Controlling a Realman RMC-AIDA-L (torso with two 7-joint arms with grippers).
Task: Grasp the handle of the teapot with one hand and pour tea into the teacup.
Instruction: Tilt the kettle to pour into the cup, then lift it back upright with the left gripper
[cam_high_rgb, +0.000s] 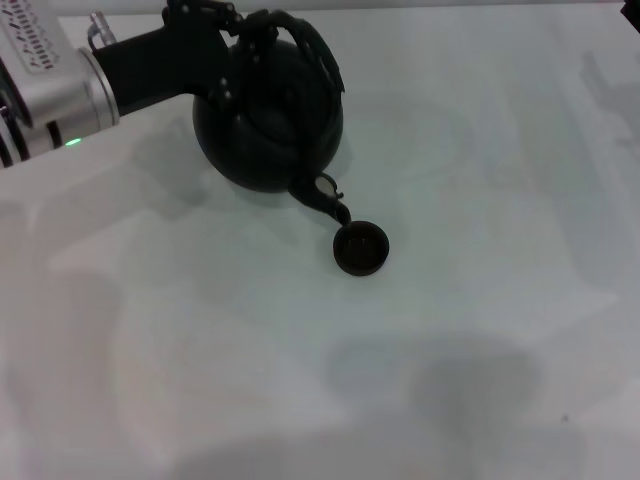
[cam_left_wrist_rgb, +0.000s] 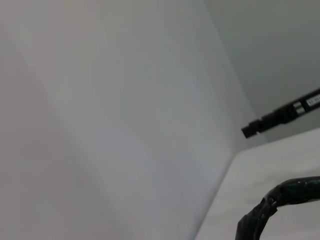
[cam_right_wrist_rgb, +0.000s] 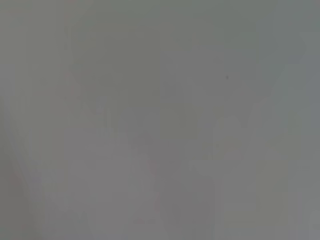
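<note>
The left gripper (cam_high_rgb: 245, 30) holds the handle (cam_high_rgb: 300, 35) of the teapot (cam_high_rgb: 268, 115) tight. The pot tips forward, its spout (cam_high_rgb: 330, 200) right over the teacup (cam_high_rgb: 361, 248) on the white table (cam_high_rgb: 480, 330). The right arm is mostly out of sight.

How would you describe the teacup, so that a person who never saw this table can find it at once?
Start from the large black teapot, which the left gripper holds tilted by its handle over the white table. Follow its short spout down to the tip. The teacup stands just under it: a small, round, dark cup without a handle, far smaller than the teapot.
</note>
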